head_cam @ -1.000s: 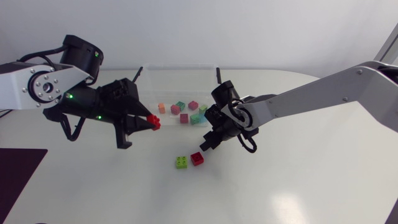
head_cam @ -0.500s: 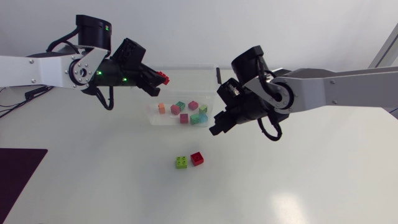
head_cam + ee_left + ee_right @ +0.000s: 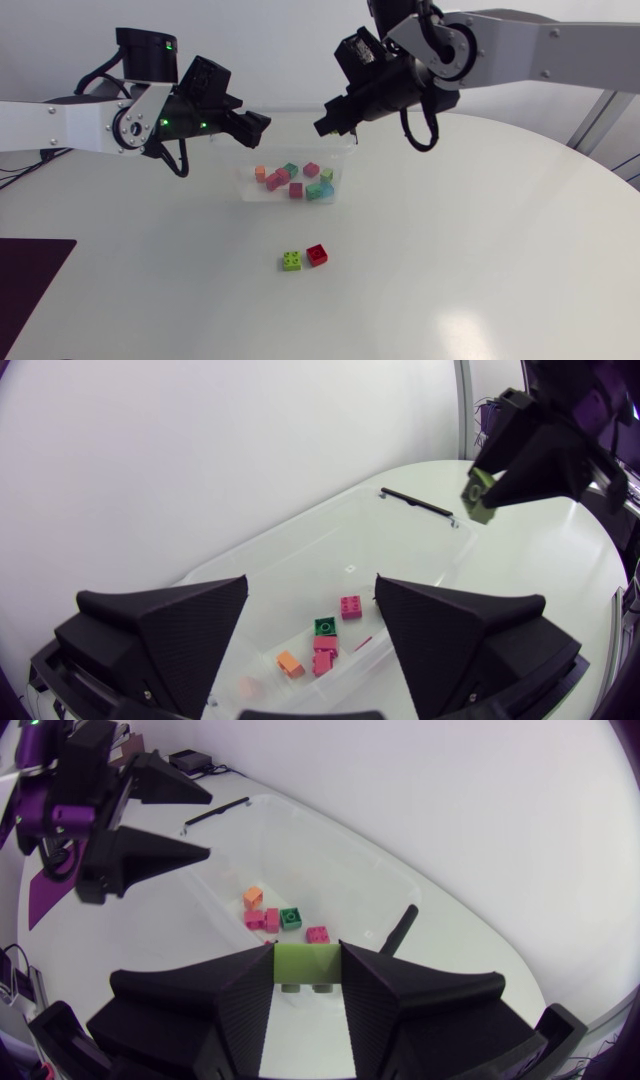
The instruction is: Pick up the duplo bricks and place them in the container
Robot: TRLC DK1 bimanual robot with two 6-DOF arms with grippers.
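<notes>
The clear container [image 3: 246, 192] at the back of the table holds several small bricks [image 3: 296, 189] in pink, orange, green and teal. My left gripper [image 3: 258, 122] hangs over its back left rim. In the left wrist view this gripper [image 3: 312, 588] is open and empty, with the bricks [image 3: 326, 643] below it. My right gripper [image 3: 325, 125] hovers at the container's back right corner, shut on an olive-green brick [image 3: 307, 963], which the left wrist view also shows [image 3: 480, 500]. A lime brick [image 3: 291, 261] and a red brick [image 3: 317, 254] lie side by side on the table in front of the container.
A dark mat [image 3: 30, 280] lies at the table's front left edge. Black clips [image 3: 415, 503] sit on the container's rim. The two grippers are close together above the container's back edge.
My left gripper has opened and no longer holds the red brick it carried to the container. My right arm has risen almost straight up with the olive-green brick.
</notes>
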